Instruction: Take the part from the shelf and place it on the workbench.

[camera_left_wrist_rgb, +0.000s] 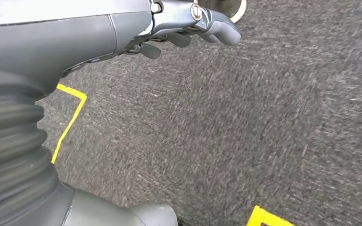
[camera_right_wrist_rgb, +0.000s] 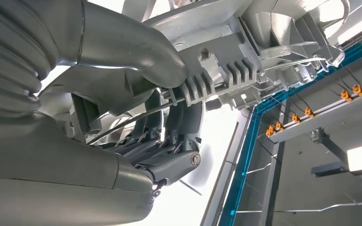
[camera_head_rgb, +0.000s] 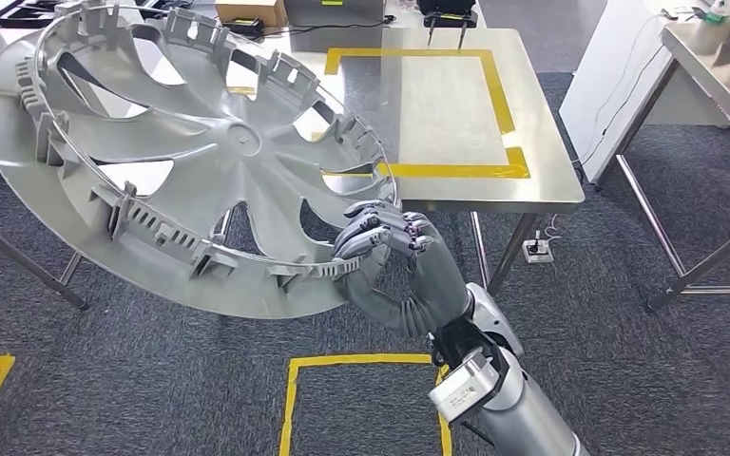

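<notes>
Head view: right hand (camera_head_rgb: 387,249) grips ribbed, spoked grey plastic part (camera_head_rgb: 190,152).

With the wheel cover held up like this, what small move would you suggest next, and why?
Probably carry the wheel cover forward and lower it over the workbench. The right hand grips its rim, holding it tilted above the carpet, short of the yellow-taped area.

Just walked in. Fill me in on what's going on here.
The robot's right hand grips a large silver wheel cover by its rim and holds it up, tilted, in front of the steel workbench with the yellow tape rectangle. The cover is in the air, not yet set down. The left hand hangs over the grey carpet, holding nothing.
</notes>
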Available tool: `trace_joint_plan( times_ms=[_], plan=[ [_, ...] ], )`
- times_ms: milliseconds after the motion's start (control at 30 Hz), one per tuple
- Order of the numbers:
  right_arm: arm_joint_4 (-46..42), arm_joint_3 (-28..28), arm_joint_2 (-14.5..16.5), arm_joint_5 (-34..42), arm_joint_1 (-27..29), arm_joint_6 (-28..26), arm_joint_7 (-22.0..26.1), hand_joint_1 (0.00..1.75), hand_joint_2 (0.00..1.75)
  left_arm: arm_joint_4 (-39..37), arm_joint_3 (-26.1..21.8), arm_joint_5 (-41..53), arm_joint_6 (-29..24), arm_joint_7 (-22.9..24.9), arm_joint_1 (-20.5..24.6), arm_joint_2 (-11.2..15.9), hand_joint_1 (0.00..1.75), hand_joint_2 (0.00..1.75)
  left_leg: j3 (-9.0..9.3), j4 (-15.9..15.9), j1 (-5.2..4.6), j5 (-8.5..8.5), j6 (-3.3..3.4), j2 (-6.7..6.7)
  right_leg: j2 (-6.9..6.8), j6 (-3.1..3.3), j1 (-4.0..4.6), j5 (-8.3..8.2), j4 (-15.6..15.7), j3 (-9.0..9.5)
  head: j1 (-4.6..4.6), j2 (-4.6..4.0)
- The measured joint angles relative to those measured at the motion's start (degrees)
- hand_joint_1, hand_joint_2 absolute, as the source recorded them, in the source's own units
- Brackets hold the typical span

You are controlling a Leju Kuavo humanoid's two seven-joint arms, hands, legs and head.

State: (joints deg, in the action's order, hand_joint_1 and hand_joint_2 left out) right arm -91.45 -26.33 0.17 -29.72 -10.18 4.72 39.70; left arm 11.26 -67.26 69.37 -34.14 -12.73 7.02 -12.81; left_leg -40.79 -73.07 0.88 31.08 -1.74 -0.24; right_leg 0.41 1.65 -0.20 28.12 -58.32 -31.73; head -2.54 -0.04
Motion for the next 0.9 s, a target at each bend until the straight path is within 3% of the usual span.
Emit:
trace_joint_plan(
  times_ms=[33, 100, 133, 267, 333, 400, 433, 467, 500, 567, 600, 633, 700, 767, 833, 900],
  plan=[
    [0.00, -0.01, 0.05, 0.00, -0.01, 0.01, -0.01, 1.75, 1.75, 0.01, 0.00, 0.02, 0.00, 0.01, 0.01, 0.06, 0.00, 1.75, 1.34, 4.13, -0.04, -2.95, 0.26, 0.00, 0.06, -0.14, 0.01, 0.45, 0.00, 0.64, 0.01, 0.00],
    [-0.01, 0.00, 0.14, 0.02, -0.06, 0.01, 0.02, 1.75, 1.75, 0.01, 0.01, 0.02, 0.03, 0.00, 0.09, 0.15, 0.00, 1.75, 4.19, 11.17, -0.24, -6.01, 0.77, -0.01, 0.14, -0.67, 0.22, 1.36, -0.13, 1.30, 0.10, 0.00],
    [-0.02, 0.01, 0.15, 0.02, -0.11, 0.00, 0.03, 1.75, 1.75, 0.02, 0.01, 0.02, 0.06, 0.00, 0.13, 0.17, 0.00, 1.75, 4.93, 12.83, -0.35, -6.16, 1.03, -0.04, 0.18, -0.98, 0.30, 1.68, -0.15, 1.35, 0.11, 0.00],
    [-0.03, 0.02, 0.18, 0.01, -0.24, 0.04, 0.02, 1.75, 1.75, 0.02, 0.04, 0.03, 0.12, 0.04, 0.14, 0.08, 0.00, 1.75, 5.63, 13.76, -0.32, -5.26, 2.29, -0.15, 0.08, -2.37, 0.19, 2.74, -0.92, 1.19, -0.04, 0.00],
    [-0.04, 0.03, 0.18, 0.01, -0.31, 0.03, 0.02, 1.75, 1.75, 0.05, 0.05, 0.11, 0.12, 0.04, 0.18, 0.10, 0.00, 1.75, 6.06, 13.96, -0.12, -5.00, 2.84, -0.13, -0.08, -3.04, 0.01, 5.10, -6.00, -1.39, -0.23, 0.00],
    [-0.03, 0.04, 0.18, -0.01, -0.29, 0.04, 0.01, 1.75, 1.75, 0.05, 0.06, 0.21, 0.13, 0.05, 0.18, 0.13, 0.00, 1.75, 6.46, 13.96, -0.14, -4.51, 3.09, -0.09, -0.12, -3.46, -0.11, 7.78, -13.86, -6.23, -0.33, 0.00],
    [-0.02, 0.04, 0.18, -0.03, -0.22, 0.05, -0.01, 1.75, 1.75, 0.05, 0.07, 0.25, 0.13, 0.07, 0.16, 0.12, 0.00, 1.75, 6.77, 13.95, -0.15, -4.22, 3.09, -0.10, -0.12, -3.55, -0.16, 7.87, -16.33, -8.15, -0.33, 0.00],
    [-0.03, 0.04, 0.18, -0.05, -0.15, 0.07, -0.02, 1.75, 1.75, 0.04, 0.07, 0.28, 0.13, 0.08, 0.13, 0.11, 0.00, 1.75, 7.18, 13.94, -0.15, -3.90, 3.05, -0.13, -0.13, -3.55, -0.19, 6.68, -16.63, -9.05, -0.34, 0.00],
    [-0.03, 0.04, 0.18, -0.07, -0.07, 0.07, -0.04, 1.75, 1.75, 0.04, 0.08, 0.32, 0.13, 0.09, 0.12, 0.09, 0.00, 1.75, 7.71, 13.94, -0.15, -3.53, 2.97, -0.18, -0.14, -3.47, -0.21, 4.33, -14.57, -8.75, -0.35, 0.00],
    [-0.04, 0.05, 0.18, -0.05, 0.02, 0.07, -0.03, 1.75, 1.75, 0.04, 0.10, 0.38, 0.13, 0.09, 0.15, 0.04, 0.00, 1.75, 8.76, 13.94, -0.19, -2.74, 2.66, -0.27, -0.20, -3.03, -0.14, -0.97, -6.65, -5.95, -0.33, 0.00],
    [-0.08, 0.08, 0.18, -0.03, 0.04, 0.06, -0.01, 1.75, 1.75, 0.04, 0.11, 0.39, 0.13, 0.09, 0.17, 0.03, 0.00, 1.75, 9.10, 13.92, -0.25, -2.38, 2.39, -0.32, -0.22, -2.70, 0.01, -2.36, -3.31, -4.64, -0.31, 0.00],
    [-0.14, 0.10, 0.18, -0.02, 0.10, 0.05, 0.02, 1.75, 1.75, 0.04, 0.12, 0.39, 0.13, 0.09, 0.19, 0.02, 0.00, 1.75, 9.29, 13.95, -0.31, -2.09, 2.08, -0.33, -0.24, -2.39, 0.19, -2.84, -1.27, -3.84, -0.28, 0.00],
    [-0.33, 0.14, 0.18, -0.02, 0.24, 0.05, 0.04, 1.75, 1.75, 0.04, 0.12, 0.39, 0.13, 0.10, 0.20, 0.00, 0.00, 1.75, 9.51, 14.21, -0.34, -1.75, 1.41, -0.27, -0.13, -1.77, 0.46, -2.26, -0.31, -3.46, -0.26, 0.00],
    [-0.55, 0.21, 0.20, -0.04, 0.39, 0.05, -0.02, 1.75, 1.75, 0.05, 0.15, 0.39, 0.13, 0.10, 0.24, -0.02, 0.00, 1.75, 9.60, 13.79, -0.31, -1.20, 0.82, -0.12, -0.06, -1.12, 0.14, -2.13, 0.13, -2.75, -0.20, 0.00],
    [-0.71, 0.27, 0.23, -0.04, 0.49, 0.04, -0.05, 1.75, 1.75, 0.07, 0.18, 0.39, 0.13, 0.08, 0.30, -0.02, 0.00, 1.75, 7.75, 9.58, -0.32, 0.81, 0.43, -0.03, -0.16, -0.45, -0.23, -1.86, 0.59, -1.69, 0.04, 0.00],
    [-0.72, 0.29, 0.26, -0.04, 0.54, 0.04, -0.03, 1.75, 1.75, 0.07, 0.18, 0.38, 0.13, 0.14, 0.20, -0.01, 0.00, 1.75, 3.44, 1.96, -0.26, 3.60, 0.15, -0.02, -0.23, -0.04, -0.17, -1.25, 0.61, -1.03, 0.24, 0.00]
  ],
)
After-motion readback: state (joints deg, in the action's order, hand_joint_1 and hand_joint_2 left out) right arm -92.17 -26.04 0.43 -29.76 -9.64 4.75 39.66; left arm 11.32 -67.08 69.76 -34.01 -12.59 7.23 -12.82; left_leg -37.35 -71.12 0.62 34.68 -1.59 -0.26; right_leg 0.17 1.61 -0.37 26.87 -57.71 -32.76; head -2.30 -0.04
